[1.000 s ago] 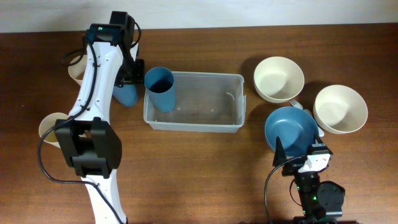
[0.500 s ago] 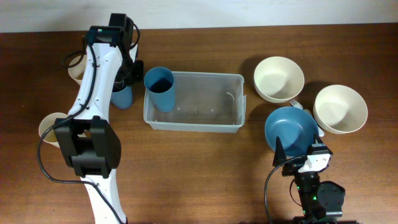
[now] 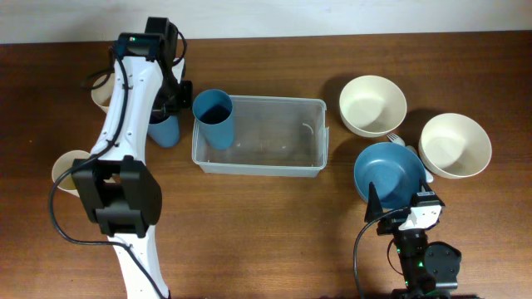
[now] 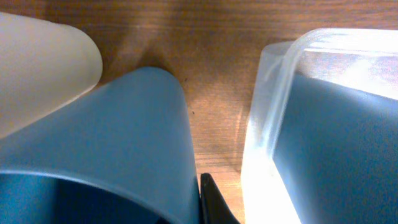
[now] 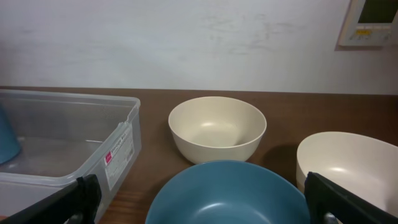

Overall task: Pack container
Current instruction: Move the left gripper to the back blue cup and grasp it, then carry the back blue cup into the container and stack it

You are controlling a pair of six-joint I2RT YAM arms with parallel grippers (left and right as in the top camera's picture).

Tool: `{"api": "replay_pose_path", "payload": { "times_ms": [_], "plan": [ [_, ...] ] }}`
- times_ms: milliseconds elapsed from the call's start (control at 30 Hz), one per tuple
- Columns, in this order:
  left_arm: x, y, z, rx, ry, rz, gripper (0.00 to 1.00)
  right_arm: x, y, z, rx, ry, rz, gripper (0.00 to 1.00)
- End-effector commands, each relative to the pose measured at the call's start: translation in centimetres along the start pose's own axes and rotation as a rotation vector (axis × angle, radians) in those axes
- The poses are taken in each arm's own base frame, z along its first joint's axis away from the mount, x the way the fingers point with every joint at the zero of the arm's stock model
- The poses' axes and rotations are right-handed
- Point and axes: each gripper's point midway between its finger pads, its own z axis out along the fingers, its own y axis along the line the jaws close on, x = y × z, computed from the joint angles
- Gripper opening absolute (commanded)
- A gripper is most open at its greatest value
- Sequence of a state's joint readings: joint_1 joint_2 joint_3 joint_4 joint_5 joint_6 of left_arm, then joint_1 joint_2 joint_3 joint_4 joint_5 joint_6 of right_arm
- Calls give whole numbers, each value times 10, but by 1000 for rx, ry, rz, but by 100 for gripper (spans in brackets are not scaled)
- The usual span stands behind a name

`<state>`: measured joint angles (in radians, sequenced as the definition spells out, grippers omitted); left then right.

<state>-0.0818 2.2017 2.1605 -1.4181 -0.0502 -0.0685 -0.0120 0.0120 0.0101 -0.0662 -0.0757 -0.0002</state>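
Observation:
The container point(image 3: 274, 158) is a clear plastic bin at the table's middle, with one blue cup point(image 3: 214, 118) standing in its left end. Just left of it stands a second blue cup point(image 3: 164, 131). My left gripper point(image 3: 170, 106) reaches down onto that cup and is shut on its wall. In the left wrist view this blue cup point(image 4: 112, 143) fills the foreground, one dark finger point(image 4: 216, 204) presses against its outside, and the container's corner point(image 4: 273, 106) is at the right. My right gripper point(image 5: 208, 198) stands open on the near side of a blue bowl point(image 5: 227, 193), holding nothing.
Two cream bowls point(image 3: 372, 105) point(image 3: 455, 145) and the blue bowl point(image 3: 389, 173) sit right of the container. A cream cup point(image 3: 101, 91) stands at the far left behind the left arm, and another cream cup point(image 3: 66, 170) sits nearer the front left.
My left gripper has closed on the blue cup beside the container, and the cup has shifted slightly left. The right arm has not moved.

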Motion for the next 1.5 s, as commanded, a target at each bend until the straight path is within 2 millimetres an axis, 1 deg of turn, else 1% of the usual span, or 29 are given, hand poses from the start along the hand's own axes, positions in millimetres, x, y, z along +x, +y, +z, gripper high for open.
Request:
{"api": "replay_pose_path", "payload": {
  "times_ms": [0, 200, 500, 700, 733, 767, 867, 1000, 1100, 1200, 1467],
  "plan": [
    [-14, 0, -26, 24, -63, -8, 2, 2, 0, 0, 0, 1, 4, 99],
    [-21, 3, -69, 24, -142, -12, 2, 2, 0, 0, 0, 1, 4, 99],
    [-18, 12, -136, -6, -271, -21, 2, 2, 0, 0, 0, 1, 4, 99],
    [-9, -6, -178, 51, -372, 12, 2, 2, 0, 0, 0, 1, 4, 99],
    [-3, -16, -192, 61, -402, 35, 2, 2, 0, 0, 0, 1, 4, 99],
    [0, -22, -199, 67, -419, 49, 2, 2, 0, 0, 0, 1, 4, 99],
    [10, -39, -217, 82, -460, 93, 2, 2, 0, 0, 0, 1, 4, 99],
    [22, -54, -238, 70, -512, 138, 2, 2, 0, 0, 0, 1, 4, 99],
    [29, -64, -248, 80, -535, 165, 2, 2, 0, 0, 0, 1, 4, 99],
    [34, -76, -252, 94, -542, 196, 2, 2, 0, 0, 0, 1, 4, 99],
    [44, -106, -244, 126, -505, 259, 2, 2, 0, 0, 0, 1, 4, 99]
  ]
}}
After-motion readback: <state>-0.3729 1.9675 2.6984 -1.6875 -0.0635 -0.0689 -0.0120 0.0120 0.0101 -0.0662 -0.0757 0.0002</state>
